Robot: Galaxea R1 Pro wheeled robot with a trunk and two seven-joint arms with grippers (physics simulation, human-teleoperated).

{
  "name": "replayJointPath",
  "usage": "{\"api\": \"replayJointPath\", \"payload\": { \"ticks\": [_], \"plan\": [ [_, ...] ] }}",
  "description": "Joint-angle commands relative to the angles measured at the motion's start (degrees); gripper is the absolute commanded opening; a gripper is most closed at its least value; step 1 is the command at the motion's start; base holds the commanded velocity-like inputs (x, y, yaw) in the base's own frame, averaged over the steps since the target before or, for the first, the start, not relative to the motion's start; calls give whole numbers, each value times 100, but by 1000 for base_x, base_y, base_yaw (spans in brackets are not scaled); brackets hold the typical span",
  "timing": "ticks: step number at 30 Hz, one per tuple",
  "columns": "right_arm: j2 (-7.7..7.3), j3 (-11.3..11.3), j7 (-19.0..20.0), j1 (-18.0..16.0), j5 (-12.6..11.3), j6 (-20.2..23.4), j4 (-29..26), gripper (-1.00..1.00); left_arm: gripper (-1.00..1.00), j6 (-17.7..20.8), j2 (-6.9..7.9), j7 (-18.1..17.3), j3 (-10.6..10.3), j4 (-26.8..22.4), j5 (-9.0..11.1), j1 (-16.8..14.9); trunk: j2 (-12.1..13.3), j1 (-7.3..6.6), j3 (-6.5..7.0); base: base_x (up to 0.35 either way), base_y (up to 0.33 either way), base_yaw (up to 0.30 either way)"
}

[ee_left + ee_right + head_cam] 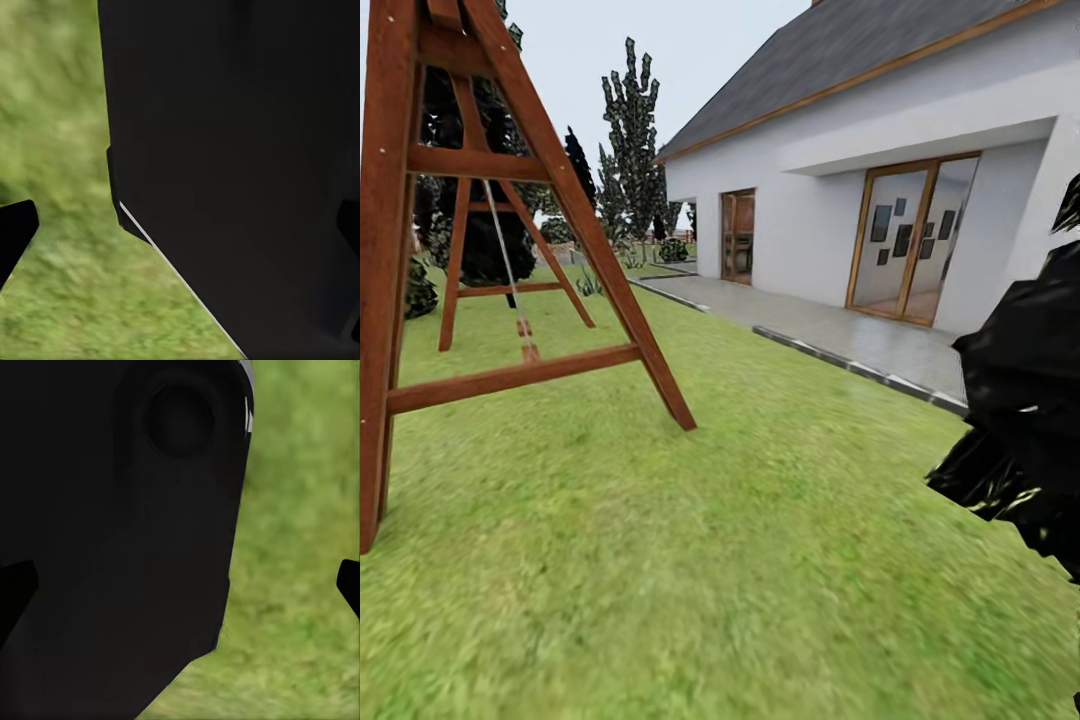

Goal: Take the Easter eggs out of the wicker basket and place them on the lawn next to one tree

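Green grass of the lawn [760,560] is spread across the head view, running from the camera back to a paved strip [840,340] along a white house [880,200]. A wooden swing frame [510,250] is planted on the grass at the left; dark foliage [1020,420] is seen at the right edge. No writing can be read anywhere. In both wrist views, black fingertips [15,232] [15,592] are set wide apart at the picture edges, with nothing held between them, over blurred grass and dark robot bodywork [247,172].
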Motion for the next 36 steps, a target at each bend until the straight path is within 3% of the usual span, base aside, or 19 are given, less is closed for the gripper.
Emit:
{"api": "replayJointPath", "payload": {
  "ticks": [1,12,36],
  "plan": [
    [0,2,10,-5,46,5,10,100,100,5,1,-20,4,-1,1,0,-2,3,-6,317,105,-169],
    [-5,2,9,-7,45,5,10,100,100,1,1,-20,4,-1,1,0,-2,3,-9,317,105,-26],
    [2,2,11,-7,46,6,10,100,100,-1,1,-20,4,-1,1,0,-2,3,-24,317,105,-232]
  ]
}}
